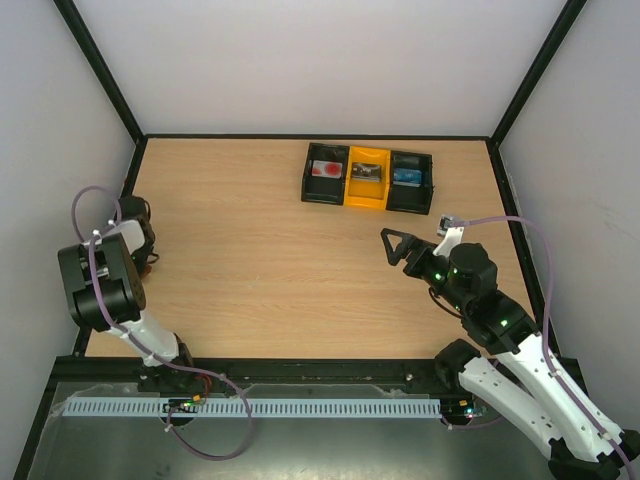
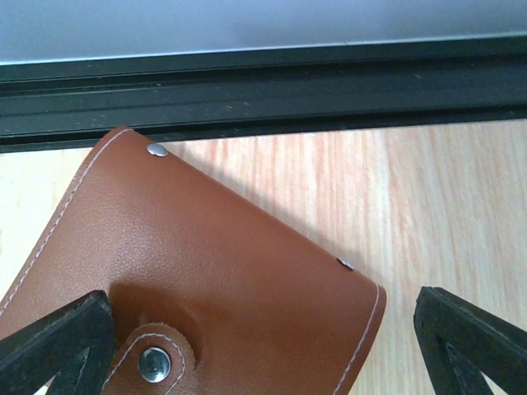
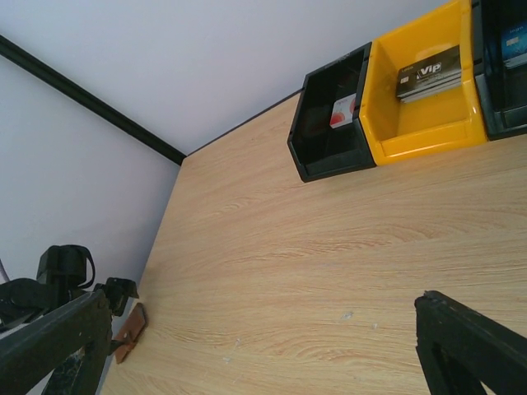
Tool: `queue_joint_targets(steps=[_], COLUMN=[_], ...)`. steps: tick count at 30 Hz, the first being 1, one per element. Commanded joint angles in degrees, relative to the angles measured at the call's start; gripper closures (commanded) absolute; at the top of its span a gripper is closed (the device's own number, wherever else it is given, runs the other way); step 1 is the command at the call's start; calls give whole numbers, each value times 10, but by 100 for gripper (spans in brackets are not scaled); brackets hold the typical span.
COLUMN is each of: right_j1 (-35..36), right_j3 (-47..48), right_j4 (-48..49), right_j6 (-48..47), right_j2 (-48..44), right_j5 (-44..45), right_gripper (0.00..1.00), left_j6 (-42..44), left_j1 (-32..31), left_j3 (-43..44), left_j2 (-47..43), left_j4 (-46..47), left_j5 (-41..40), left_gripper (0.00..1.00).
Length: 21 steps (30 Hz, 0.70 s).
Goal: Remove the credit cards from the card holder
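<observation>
Under the left gripper (image 2: 259, 329), spread wide like the right gripper (image 1: 395, 245), the soft-looking brown leather card holder (image 2: 206, 263) is probably best pinched edgewise.

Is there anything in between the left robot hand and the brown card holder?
No, nothing visible. The left gripper hangs open right over the card holder, its fingers spread wide, with only air between them and the leather. The snap tab looks fastened.
</observation>
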Motion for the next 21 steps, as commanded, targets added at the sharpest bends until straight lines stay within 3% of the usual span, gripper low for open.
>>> queue_joint_targets(steps=[1, 10, 21], right_j1=[-2, -2, -2], right_j3=[9, 8, 0], right_j4=[-3, 2, 17], right_j6=[-4, -12, -3], right_j2=[1, 11, 21], right_j5=[-4, -14, -20], right_gripper=[2, 2, 2], left_j6=[3, 47, 53], left_j1=[-27, -133, -271], left_j3=[6, -1, -11], left_j2=[30, 36, 22], left_j4=[22, 52, 43], left_j5=[73, 106, 80], left_gripper=[0, 0, 1])
